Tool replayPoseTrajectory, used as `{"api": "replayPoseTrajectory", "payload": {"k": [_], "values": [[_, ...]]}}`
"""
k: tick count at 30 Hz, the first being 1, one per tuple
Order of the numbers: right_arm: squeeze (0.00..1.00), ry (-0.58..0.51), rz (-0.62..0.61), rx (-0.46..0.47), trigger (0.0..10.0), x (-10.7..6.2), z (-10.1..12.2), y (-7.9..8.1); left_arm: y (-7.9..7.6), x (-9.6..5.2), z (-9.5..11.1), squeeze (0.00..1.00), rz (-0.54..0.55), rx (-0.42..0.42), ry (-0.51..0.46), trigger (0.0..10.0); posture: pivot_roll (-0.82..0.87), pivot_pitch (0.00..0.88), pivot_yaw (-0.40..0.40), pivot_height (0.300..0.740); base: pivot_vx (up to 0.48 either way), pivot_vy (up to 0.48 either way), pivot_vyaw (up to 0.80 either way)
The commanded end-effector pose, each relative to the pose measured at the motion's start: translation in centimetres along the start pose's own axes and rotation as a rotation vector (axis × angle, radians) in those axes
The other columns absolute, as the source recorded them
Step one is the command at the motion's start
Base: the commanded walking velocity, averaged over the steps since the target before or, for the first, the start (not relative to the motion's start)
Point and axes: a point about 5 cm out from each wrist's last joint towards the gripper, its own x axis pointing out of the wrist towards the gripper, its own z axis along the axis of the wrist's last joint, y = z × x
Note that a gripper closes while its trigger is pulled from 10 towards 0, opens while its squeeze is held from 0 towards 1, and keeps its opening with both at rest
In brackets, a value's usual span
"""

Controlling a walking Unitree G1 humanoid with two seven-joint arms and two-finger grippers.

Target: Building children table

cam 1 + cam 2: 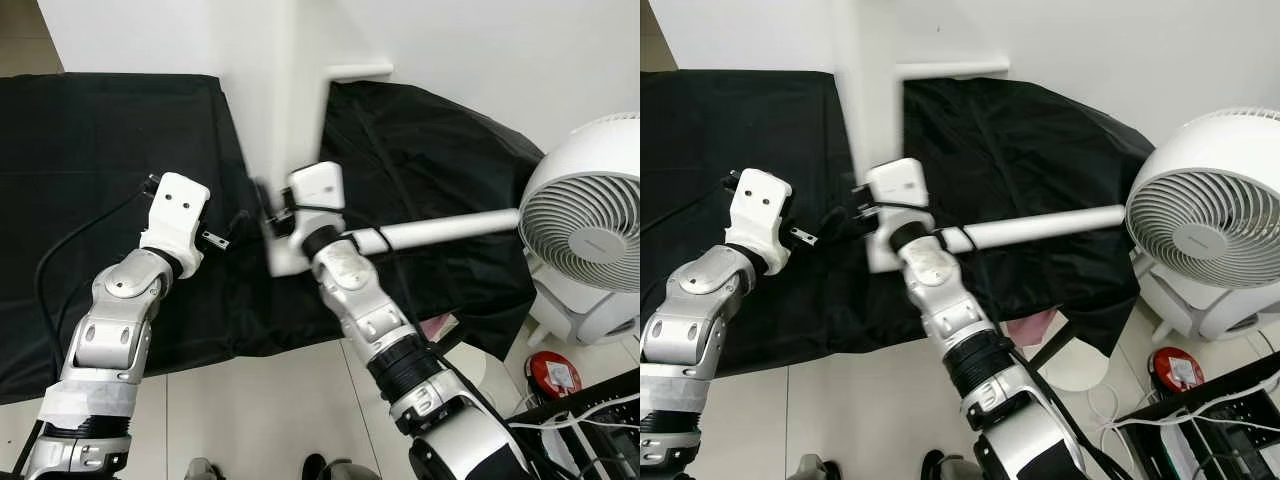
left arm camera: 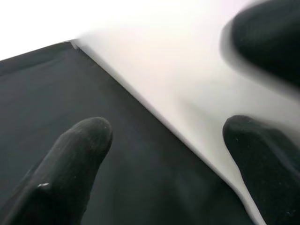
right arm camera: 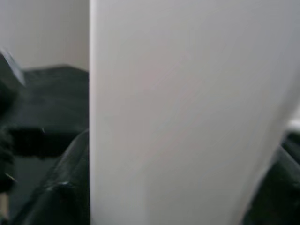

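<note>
The white table top (image 1: 275, 130) is standing on edge over a surface draped in black cloth (image 1: 90, 150), rising out of the head views' upper edge. A white table leg (image 1: 450, 228) is projecting sideways from its lower end toward the robot's right, ending near a white fan (image 1: 590, 215).

The right gripper (image 3: 178, 197) is clamping the lower end of the table top: in the right wrist view the white panel is sitting between its two black fingers (image 3: 65, 187), one at each side. In the head views the right arm is reaching up from the lower right to the panel's base, beside where the leg is joining it.

The left gripper (image 2: 168, 154) is hovering just left of the panel, fingers spread apart, with the panel's white face and the black cloth showing between them; whether a fingertip (image 2: 262, 159) is touching the panel cannot be told.

A red-and-white object (image 1: 553, 373) is lying on the tiled floor (image 1: 270, 400) below the fan, near cables (image 1: 580, 415).
</note>
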Motion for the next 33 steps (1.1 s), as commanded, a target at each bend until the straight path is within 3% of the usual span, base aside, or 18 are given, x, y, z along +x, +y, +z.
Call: {"api": "replayPoseTrajectory", "payload": {"k": [1,2,3,20,30,33], "values": [[1.00,-0.037,0.001,0.128,10.0,-0.2,0.4,2.7,-0.2,0.0,-0.3,0.00,0.018,0.001,0.014,10.0,0.09,0.105,-0.104,0.740,0.000,0.000,0.00],[1.00,-0.037,0.001,0.128,10.0,-0.2,0.4,2.7,-0.2,0.0,-0.3,0.00,0.018,0.001,0.014,10.0,0.09,0.105,-0.104,0.740,0.000,0.000,0.00],[0.00,-0.035,0.002,0.135,10.0,-0.3,0.3,2.5,-0.2,0.0,-0.3,0.00,0.016,0.002,0.014,10.0,0.09,0.105,-0.101,0.740,0.000,0.000,0.00],[0.00,-0.002,-0.021,0.127,10.0,-3.1,-1.1,-0.3,0.0,-0.2,-0.3,0.00,0.016,0.016,0.021,10.0,0.10,0.107,-0.096,0.740,0.000,0.000,0.00],[0.00,-0.036,-0.075,0.173,10.0,-7.2,-1.8,-2.7,1.1,-0.8,-0.7,0.00,0.027,0.063,0.052,10.0,0.11,0.106,-0.092,0.740,0.000,0.000,0.00],[0.00,-0.033,-0.082,0.180,10.0,-7.7,-1.9,-3.0,1.3,-0.9,-0.8,0.00,0.034,0.071,0.060,10.0,0.11,0.106,-0.092,0.740,0.000,0.000,0.00]]}}
